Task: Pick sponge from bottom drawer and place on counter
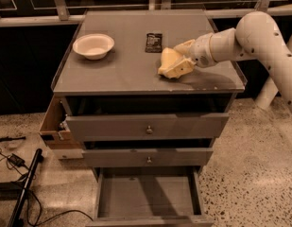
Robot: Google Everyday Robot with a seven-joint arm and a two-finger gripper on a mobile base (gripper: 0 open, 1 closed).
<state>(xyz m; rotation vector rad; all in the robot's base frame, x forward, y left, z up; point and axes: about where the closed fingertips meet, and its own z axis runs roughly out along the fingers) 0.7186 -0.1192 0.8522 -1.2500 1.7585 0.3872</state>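
Note:
The pale-yellow sponge [170, 64] is at the right part of the counter [122, 72], low over or resting on its surface; I cannot tell which. My gripper [182, 58] reaches in from the right on the white arm and is opening at the sponge, with one finger above it and one below. The bottom drawer [148, 195] is pulled open at the bottom of the cabinet, and its grey floor shows nothing in it.
A white bowl [93, 45] stands at the counter's left. A black packet [153, 42] lies at the back centre. Two wider drawer fronts with knobs [149, 129] stand slightly open. A wooden box [53, 126] hangs at the cabinet's left. Cables and a black pole [22, 188] lie on the floor at left.

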